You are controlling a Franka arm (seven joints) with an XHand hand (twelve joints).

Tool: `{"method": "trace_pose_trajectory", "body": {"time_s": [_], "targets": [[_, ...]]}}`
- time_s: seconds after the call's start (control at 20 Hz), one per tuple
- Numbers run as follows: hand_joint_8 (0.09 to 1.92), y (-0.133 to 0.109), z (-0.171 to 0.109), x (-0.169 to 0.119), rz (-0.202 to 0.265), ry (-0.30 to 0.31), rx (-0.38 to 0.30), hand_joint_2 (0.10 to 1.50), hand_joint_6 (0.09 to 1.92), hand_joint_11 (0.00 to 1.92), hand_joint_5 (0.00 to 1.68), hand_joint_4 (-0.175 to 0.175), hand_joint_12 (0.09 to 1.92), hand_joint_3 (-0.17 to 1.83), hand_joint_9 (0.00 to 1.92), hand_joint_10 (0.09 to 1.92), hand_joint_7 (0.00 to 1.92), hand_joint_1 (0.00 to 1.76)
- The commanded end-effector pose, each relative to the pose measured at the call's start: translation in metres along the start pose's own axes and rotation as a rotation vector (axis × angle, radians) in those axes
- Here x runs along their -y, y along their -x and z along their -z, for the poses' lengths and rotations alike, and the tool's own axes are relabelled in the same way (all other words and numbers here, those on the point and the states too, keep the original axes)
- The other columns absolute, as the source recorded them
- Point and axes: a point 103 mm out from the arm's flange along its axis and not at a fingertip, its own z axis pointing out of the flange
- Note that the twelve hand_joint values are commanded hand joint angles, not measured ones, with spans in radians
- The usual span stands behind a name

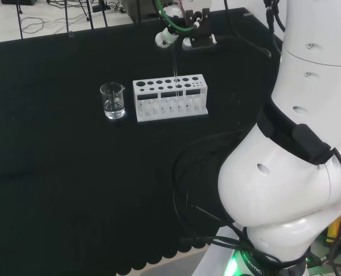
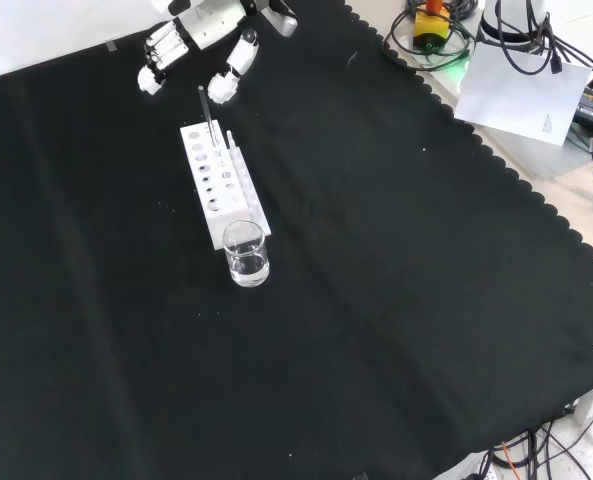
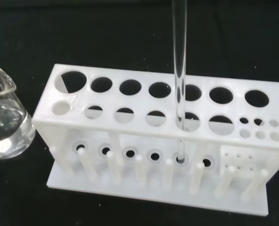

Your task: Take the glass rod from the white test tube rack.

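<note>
In the head view, a white test tube rack [image 1: 170,99] is seen near the middle of the black cloth [image 1: 72,184], with a clear glass beaker [image 1: 112,101] just beside it on the left. A little clear liquid is held in the bottom of the beaker. A thin glass rod [image 1: 175,69] is stood upright in a hole right of the rack's middle, its top rising well above the rack.

In the front view, the rack [image 2: 225,184] is laid lengthwise away from the camera, and the beaker [image 2: 246,254] is placed at its near end. The rod [image 2: 206,112] is seen at the rack's far end. The hand [image 2: 198,37] is held just beyond the rod's top, its fingers [image 2: 160,57] relaxed and spread apart, with nothing gripped; the rod is not touched.

In the wrist view, the rod [image 3: 179,80] is passed through a front-row hole of the rack [image 3: 167,141] and is seated in a socket of the base. The rack's other large holes are left unfilled. The beaker [image 3: 5,125] is shown beside the rack's end.
</note>
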Motion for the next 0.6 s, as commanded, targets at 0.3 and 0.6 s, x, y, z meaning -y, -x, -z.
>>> {"method": "trace_pose_trajectory", "body": {"time_s": [0.3, 0.6], "targets": [[0.93, 0.014, -0.015, -0.003, 0.006, 0.013, -0.027, 1.27, 0.09, 0.0, 0.11, -0.173, 1.42, -0.17, 0.28, 0.96, 0.04, 0.59], [1.0, 0.014, -0.02, -0.006, 0.023, 0.035, -0.032, 1.31, 0.09, 0.24, 0.26, -0.175, 1.42, -0.17, 0.55, 0.95, 0.27, 0.66]]}}
